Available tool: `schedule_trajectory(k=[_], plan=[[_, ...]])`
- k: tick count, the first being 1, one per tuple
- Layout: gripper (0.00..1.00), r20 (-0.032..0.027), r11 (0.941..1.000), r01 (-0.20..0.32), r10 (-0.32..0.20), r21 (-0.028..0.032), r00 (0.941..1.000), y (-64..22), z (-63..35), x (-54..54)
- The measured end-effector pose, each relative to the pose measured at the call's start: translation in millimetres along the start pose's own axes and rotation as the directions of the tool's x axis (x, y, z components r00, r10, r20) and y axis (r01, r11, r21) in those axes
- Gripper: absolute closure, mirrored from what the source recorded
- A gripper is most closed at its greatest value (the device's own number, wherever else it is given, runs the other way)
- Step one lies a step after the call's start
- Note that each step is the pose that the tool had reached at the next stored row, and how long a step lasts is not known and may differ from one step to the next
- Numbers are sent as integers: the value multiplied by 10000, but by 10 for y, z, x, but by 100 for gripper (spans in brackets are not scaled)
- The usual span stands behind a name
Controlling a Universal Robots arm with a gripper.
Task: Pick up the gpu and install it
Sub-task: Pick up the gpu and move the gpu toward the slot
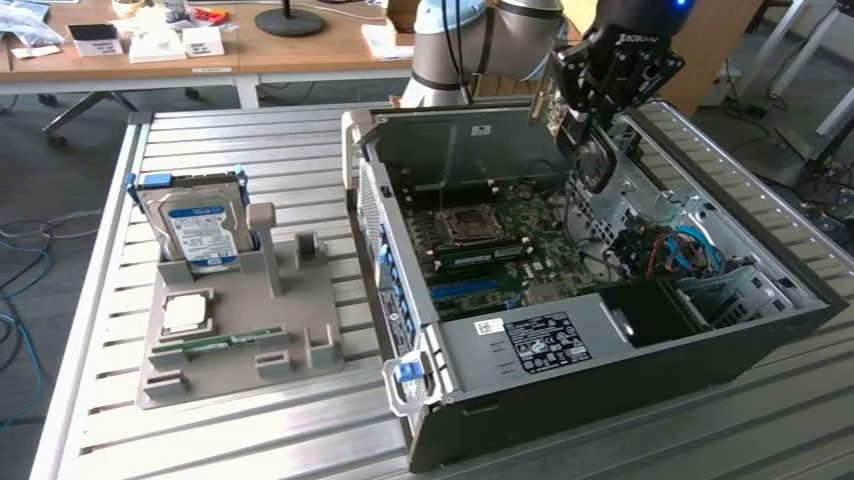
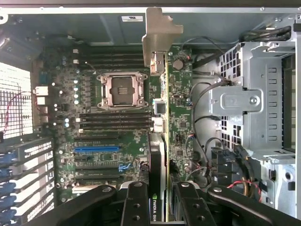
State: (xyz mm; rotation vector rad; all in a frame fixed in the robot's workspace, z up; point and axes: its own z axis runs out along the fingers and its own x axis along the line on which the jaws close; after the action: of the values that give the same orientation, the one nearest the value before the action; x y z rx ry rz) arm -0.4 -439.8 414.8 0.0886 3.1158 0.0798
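Note:
My gripper [image 1: 590, 118] hangs over the far side of the open computer case [image 1: 601, 390], shut on the gpu [image 1: 591, 162]. The card hangs on edge below the fingers with its dark fan face towards the exterior view's left. In the wrist view the gpu [image 2: 162, 155] shows edge-on between the two black fingers [image 2: 136, 202]. Its green board runs away from the gripper [image 2: 162, 193] to the silver end bracket [image 2: 159, 33]. It is held above the motherboard [image 2: 117, 117], beside the empty processor socket [image 2: 123, 89]. Whether it touches a slot I cannot tell.
A grey parts holder [image 1: 240, 340] at the exterior view's left carries a silver hard drive [image 1: 200, 232], a processor [image 1: 184, 312] and a memory stick [image 1: 214, 343]. Inside the case, a metal drive cage [image 2: 254, 103] and cables [image 1: 674, 250] stand close to the card.

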Motion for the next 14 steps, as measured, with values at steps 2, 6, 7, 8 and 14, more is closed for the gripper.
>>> schedule_trajectory(k=[2, 6, 7, 8, 14], plan=[[73, 0, 10000, 0, 0, 0, 10000, 0, 0, -3], [73, 0, 10000, 0, 0, 0, 10000, 0, 0, -5], [73, 0, 10000, 1, -1, 0, 10000, 0, 0, -7], [73, 0, 10000, 2, -2, -1, 10000, 1, 1, -11], [73, 0, 10000, 0, 0, -1, 10000, 3, 1, -47]])
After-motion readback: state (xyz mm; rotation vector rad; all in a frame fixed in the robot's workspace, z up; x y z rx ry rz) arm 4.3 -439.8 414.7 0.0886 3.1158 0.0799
